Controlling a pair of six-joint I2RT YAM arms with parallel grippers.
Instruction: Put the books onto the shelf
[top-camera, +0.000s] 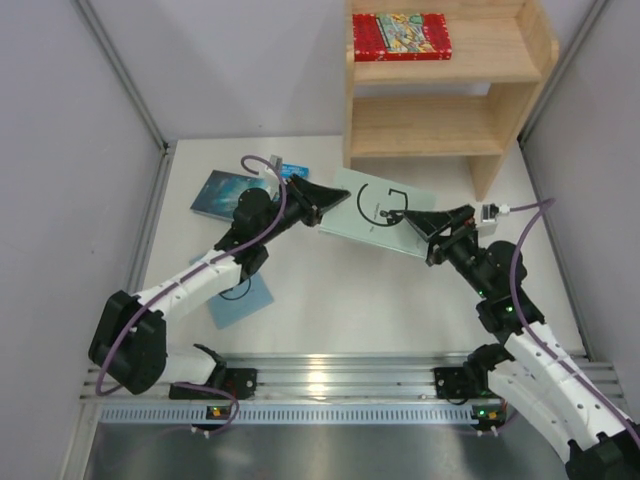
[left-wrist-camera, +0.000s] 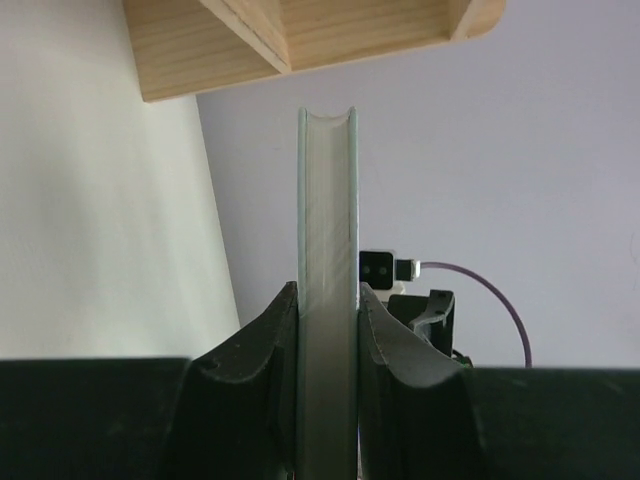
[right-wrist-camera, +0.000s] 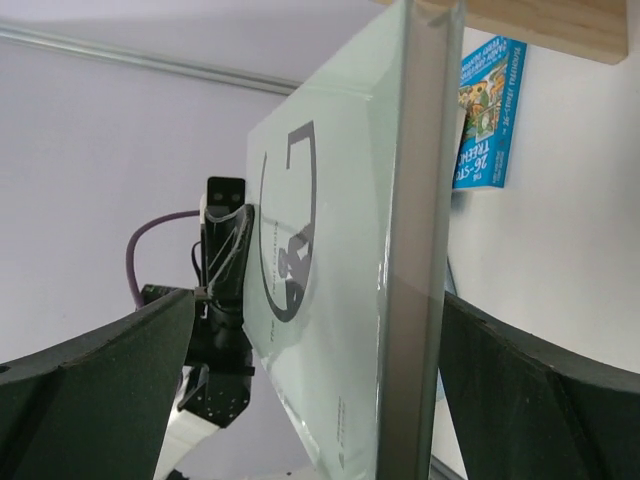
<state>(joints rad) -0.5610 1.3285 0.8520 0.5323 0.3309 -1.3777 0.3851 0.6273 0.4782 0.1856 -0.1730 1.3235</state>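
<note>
A pale blue-green book (top-camera: 378, 208) with a black circular mark hangs above the table between my two grippers. My left gripper (top-camera: 318, 200) is shut on its left edge; in the left wrist view the book's edge (left-wrist-camera: 327, 200) stands pinched between both fingers (left-wrist-camera: 268, 350). My right gripper (top-camera: 426, 222) is open around the right edge, where the spine (right-wrist-camera: 418, 300) sits close to the right finger (right-wrist-camera: 540, 390) and far from the left one. A red book (top-camera: 401, 36) lies on the top tier of the wooden shelf (top-camera: 505, 100).
On the table lie a dark teal book (top-camera: 220, 192), a bright blue book (top-camera: 291, 170) (right-wrist-camera: 487, 110) behind my left arm, and a second pale book (top-camera: 246, 299) partly under that arm. Grey walls close in both sides. The shelf's lower tier (top-camera: 425, 125) holds nothing.
</note>
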